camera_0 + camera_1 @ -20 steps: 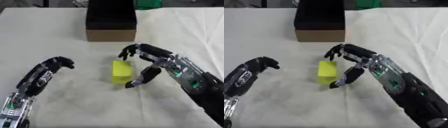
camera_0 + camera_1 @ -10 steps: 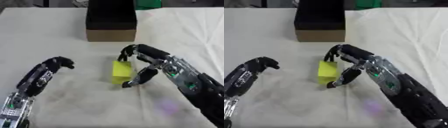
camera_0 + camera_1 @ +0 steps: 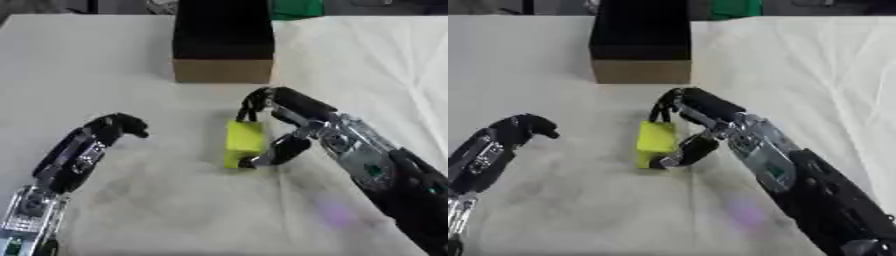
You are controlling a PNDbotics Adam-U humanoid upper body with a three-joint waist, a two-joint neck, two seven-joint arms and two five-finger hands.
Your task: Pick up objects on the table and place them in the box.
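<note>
Cream cloth, creased and a little wrinkled, covers the table point(image 3: 105, 60) in front of me. At the left, my left hand point(image 3: 112, 128) is held above the cloth with its fingers curled in, holding nothing — well apart from the block. Toward the middle stands the yellow rectangular block point(image 3: 244, 143), upright on the cloth, just on the near side of the box. My right hand point(image 3: 284, 116) arches over it from the right: the fingers point(image 3: 252, 102) hook down onto the block's top far edge, while the thumb point(image 3: 278, 150) presses against its lower right side — so the block is pinched between them. Beyond the block, at the far middle of the table, sits the brown cardboard box point(image 3: 222, 70) with its dark, black interior, apart from my right hand.
</note>
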